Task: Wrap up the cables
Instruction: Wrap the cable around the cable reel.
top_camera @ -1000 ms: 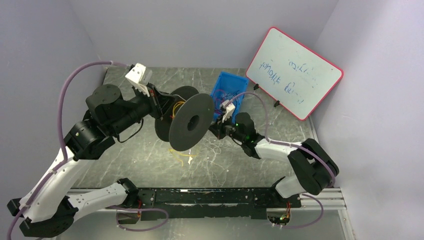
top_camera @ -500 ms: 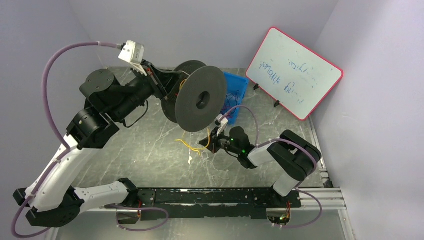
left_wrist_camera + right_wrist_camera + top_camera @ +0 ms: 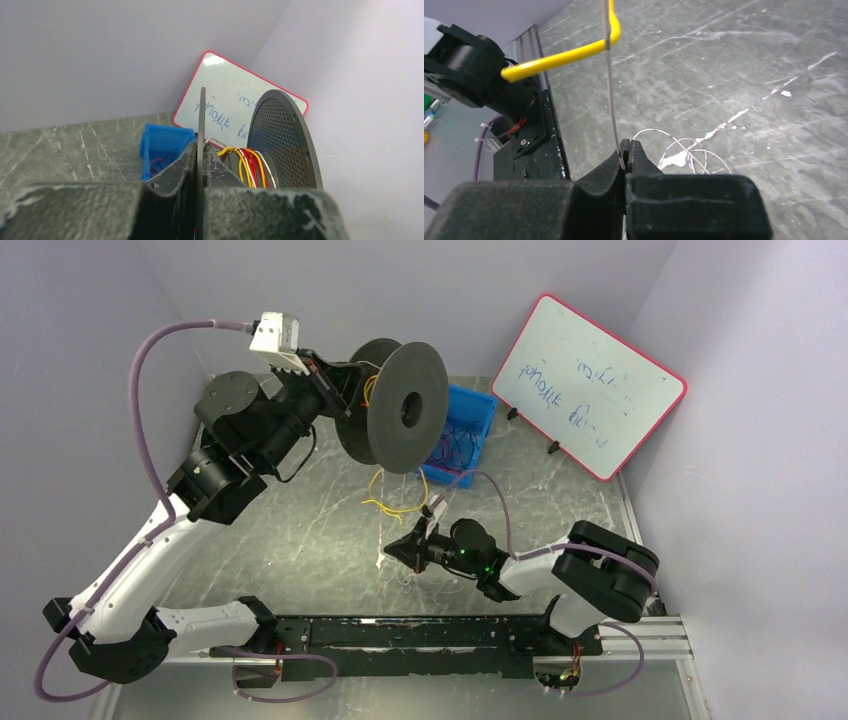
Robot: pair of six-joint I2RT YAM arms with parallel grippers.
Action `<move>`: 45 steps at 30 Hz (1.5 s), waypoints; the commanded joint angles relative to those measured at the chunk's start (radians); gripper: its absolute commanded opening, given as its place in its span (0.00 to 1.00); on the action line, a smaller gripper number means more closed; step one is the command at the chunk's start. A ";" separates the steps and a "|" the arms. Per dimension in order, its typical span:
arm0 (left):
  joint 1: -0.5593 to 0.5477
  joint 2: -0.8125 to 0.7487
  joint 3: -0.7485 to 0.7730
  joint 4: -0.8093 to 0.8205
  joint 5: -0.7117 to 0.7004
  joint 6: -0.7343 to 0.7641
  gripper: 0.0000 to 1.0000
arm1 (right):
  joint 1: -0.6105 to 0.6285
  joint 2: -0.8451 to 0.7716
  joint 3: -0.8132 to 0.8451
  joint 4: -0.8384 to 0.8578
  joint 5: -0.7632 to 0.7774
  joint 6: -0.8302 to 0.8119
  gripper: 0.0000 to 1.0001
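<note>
The left gripper [image 3: 200, 165] clamps the spool [image 3: 405, 410] by its flange, aloft. At 6 o'clock from it, the right gripper [image 3: 392, 551] pinches 1 white cable [image 3: 610, 90] that crosses a yellow cable [image 3: 569, 54].

A blue plastic bin [image 3: 480, 405] sits toward the far side of the grey, marble-veined tabletop [image 3: 290, 530]. Just to the right of the bin stands a red-framed whiteboard [image 3: 590, 385], tilted on small black feet [image 3: 552, 448], its face carrying blue handwriting (too small to read). Pale lilac walls [image 3: 400, 300] rise behind the bin. Well nearer than the bin, a black rail [image 3: 420, 632] runs along the tabletop's near edge. White scuffs [image 3: 785, 93] mark the tabletop.
</note>
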 commanded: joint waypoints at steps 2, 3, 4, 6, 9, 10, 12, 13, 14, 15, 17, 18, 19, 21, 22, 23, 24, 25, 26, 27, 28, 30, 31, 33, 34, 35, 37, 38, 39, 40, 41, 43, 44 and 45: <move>0.003 0.017 -0.015 0.221 -0.091 -0.020 0.07 | 0.070 -0.051 -0.014 -0.049 0.092 -0.015 0.00; 0.003 0.024 -0.015 0.227 -0.103 -0.019 0.07 | 0.082 -0.061 -0.013 -0.055 0.098 -0.013 0.00; 0.003 0.032 -0.016 0.233 -0.113 -0.014 0.07 | 0.095 -0.072 -0.011 -0.064 0.106 -0.013 0.00; 0.002 0.049 -0.021 0.241 -0.139 -0.001 0.07 | 0.129 -0.099 -0.006 -0.092 0.128 -0.015 0.00; 0.003 0.060 -0.047 0.262 -0.178 0.034 0.07 | 0.173 -0.165 0.000 -0.148 0.168 -0.024 0.00; 0.003 0.062 -0.056 0.267 -0.190 0.047 0.07 | 0.188 -0.199 0.006 -0.173 0.181 -0.029 0.00; 0.003 0.070 -0.078 0.285 -0.227 0.074 0.07 | 0.220 -0.256 0.022 -0.235 0.210 -0.044 0.00; 0.003 0.072 -0.089 0.288 -0.236 0.081 0.07 | 0.237 -0.286 0.031 -0.269 0.229 -0.054 0.00; 0.003 0.075 -0.102 0.298 -0.254 0.093 0.07 | 0.254 -0.314 0.042 -0.314 0.249 -0.063 0.00; 0.002 0.078 -0.113 0.306 -0.267 0.105 0.07 | 0.269 -0.342 0.053 -0.343 0.275 -0.072 0.00; 0.003 0.082 -0.137 0.317 -0.285 0.114 0.07 | 0.296 -0.390 0.073 -0.402 0.311 -0.086 0.00; 0.003 0.085 -0.148 0.325 -0.294 0.121 0.07 | 0.309 -0.413 0.085 -0.430 0.326 -0.094 0.00; 0.003 0.087 -0.160 0.329 -0.304 0.128 0.07 | 0.325 -0.433 0.097 -0.462 0.344 -0.103 0.00; 0.003 0.091 -0.180 0.339 -0.320 0.139 0.07 | 0.344 -0.465 0.126 -0.525 0.371 -0.122 0.00; 0.003 0.092 -0.188 0.338 -0.323 0.140 0.07 | 0.353 -0.480 0.143 -0.555 0.383 -0.131 0.00; 0.003 0.093 -0.194 0.341 -0.327 0.145 0.07 | 0.360 -0.490 0.159 -0.583 0.392 -0.141 0.00; 0.003 0.096 -0.198 0.339 -0.331 0.144 0.07 | 0.366 -0.498 0.177 -0.615 0.402 -0.150 0.00; 0.003 0.097 -0.203 0.337 -0.329 0.142 0.07 | 0.369 -0.503 0.198 -0.644 0.409 -0.158 0.00; 0.003 0.097 -0.207 0.335 -0.326 0.139 0.07 | 0.371 -0.506 0.218 -0.672 0.412 -0.165 0.00; 0.003 0.097 -0.212 0.333 -0.324 0.136 0.07 | 0.374 -0.506 0.241 -0.699 0.412 -0.173 0.00; 0.003 0.097 -0.215 0.331 -0.322 0.134 0.07 | 0.376 -0.503 0.262 -0.721 0.411 -0.176 0.00; 0.003 0.097 -0.220 0.327 -0.323 0.130 0.07 | 0.380 -0.495 0.295 -0.750 0.400 -0.181 0.00; 0.003 0.097 -0.222 0.326 -0.322 0.130 0.07 | 0.382 -0.490 0.305 -0.752 0.396 -0.182 0.00; 0.003 0.096 -0.221 0.322 -0.320 0.129 0.07 | 0.387 -0.477 0.323 -0.758 0.399 -0.186 0.00; 0.003 0.094 -0.220 0.318 -0.319 0.131 0.07 | 0.389 -0.468 0.328 -0.765 0.406 -0.189 0.00; 0.002 0.093 -0.217 0.315 -0.318 0.134 0.07 | 0.390 -0.460 0.332 -0.778 0.422 -0.194 0.00; 0.003 0.091 -0.207 0.302 -0.314 0.139 0.07 | 0.395 -0.443 0.337 -0.817 0.470 -0.200 0.00; 0.003 0.090 -0.201 0.293 -0.313 0.145 0.07 | 0.396 -0.442 0.335 -0.833 0.491 -0.204 0.00; 0.003 0.086 -0.196 0.287 -0.314 0.150 0.07 | 0.396 -0.443 0.327 -0.844 0.518 -0.208 0.00; 0.003 0.082 -0.193 0.282 -0.313 0.155 0.07 | 0.396 -0.447 0.314 -0.856 0.546 -0.210 0.00; 0.002 0.079 -0.188 0.277 -0.312 0.159 0.07 | 0.398 -0.451 0.299 -0.867 0.571 -0.212 0.00; 0.002 0.072 -0.177 0.261 -0.307 0.165 0.07 | 0.398 -0.466 0.274 -0.900 0.623 -0.211 0.00; 0.003 0.068 -0.172 0.254 -0.304 0.169 0.07 | 0.398 -0.475 0.261 -0.916 0.653 -0.207 0.00; 0.003 0.063 -0.168 0.248 -0.301 0.171 0.07 | 0.399 -0.486 0.247 -0.933 0.681 -0.202 0.00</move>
